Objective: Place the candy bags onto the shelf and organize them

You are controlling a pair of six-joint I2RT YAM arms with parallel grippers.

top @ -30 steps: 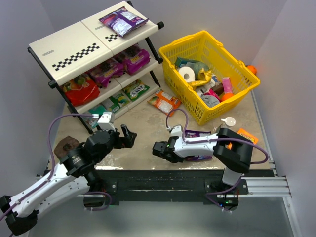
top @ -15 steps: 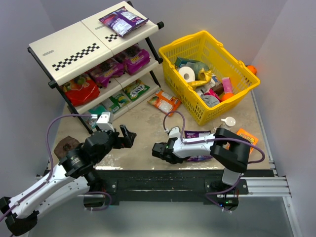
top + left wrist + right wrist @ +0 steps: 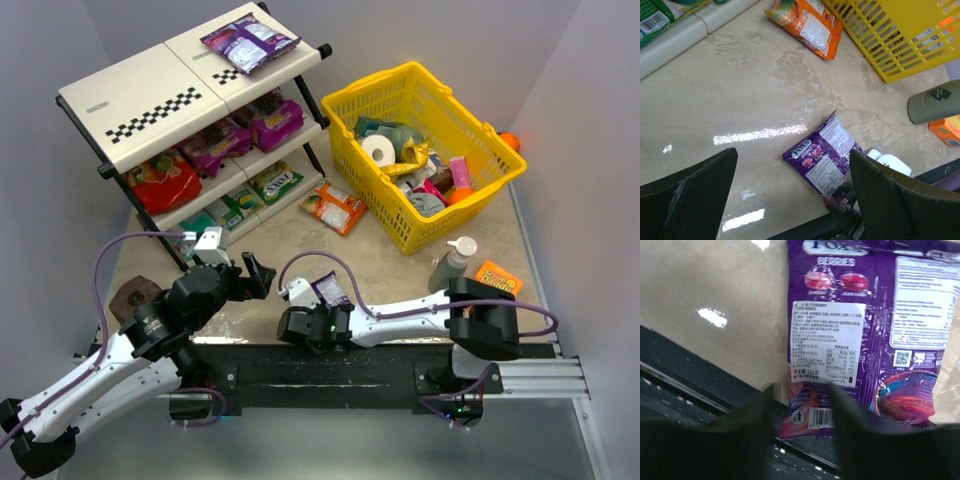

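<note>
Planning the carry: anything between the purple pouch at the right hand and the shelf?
The open left hand stands between the glossy purple plastic pouch and the left end of the cream checkered three-tier shelf; its right half looks unobstructed.

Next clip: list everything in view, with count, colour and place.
shelf: one, cream with checkered strips, far left
candy bags: seven showing on shelf; one purple on top tier, two magenta and one red on middle, three green or teal on bottom
basket: one, yellow, far right, holding mixed items
orange candy bag: one, on table between shelf and basket
purple candy bag: one, near table edge, not gripped
bottle: one, grey with white cap, beside basket
box: one, orange, right of bottle
brown object: one, table's left edge
left pincer: one, black, open above table
right pincer: one, black, partly open over purple candy bag
</note>
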